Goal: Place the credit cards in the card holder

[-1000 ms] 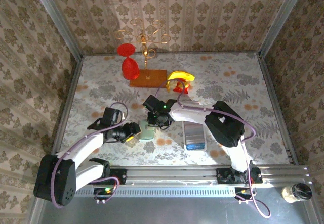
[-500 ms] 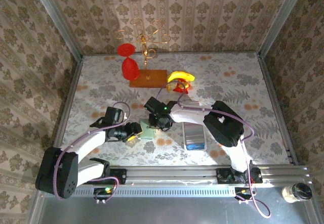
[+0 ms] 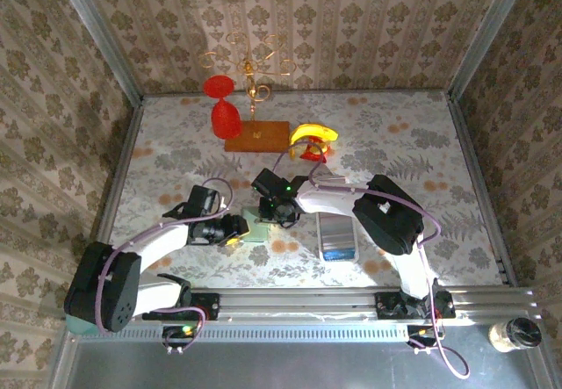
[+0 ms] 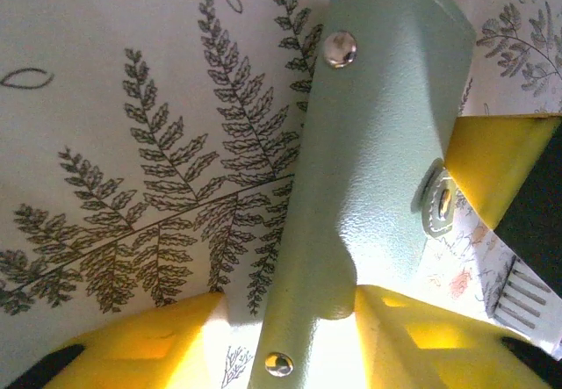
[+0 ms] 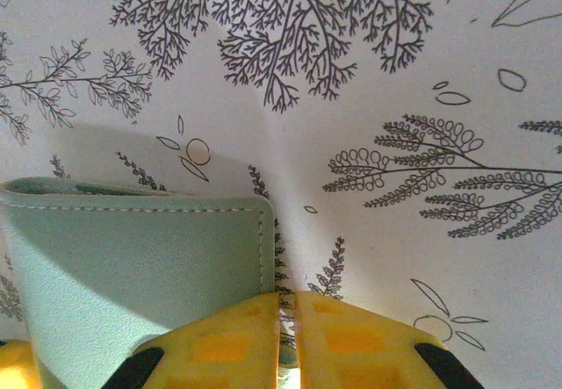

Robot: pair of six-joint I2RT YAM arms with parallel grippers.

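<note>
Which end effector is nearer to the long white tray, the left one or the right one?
Right. The right end effector pinches the card holder just left of the white tray; the left end effector straddles the holder's other side, farther from the tray.

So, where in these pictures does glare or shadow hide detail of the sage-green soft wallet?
Left wrist view: strong glare washes out the end of the sage-green soft wallet between the yellow fingers. Right wrist view: sharp, wallet casting a soft shadow on the fern-printed cloth. Top view: wallet too small to judge.
</note>
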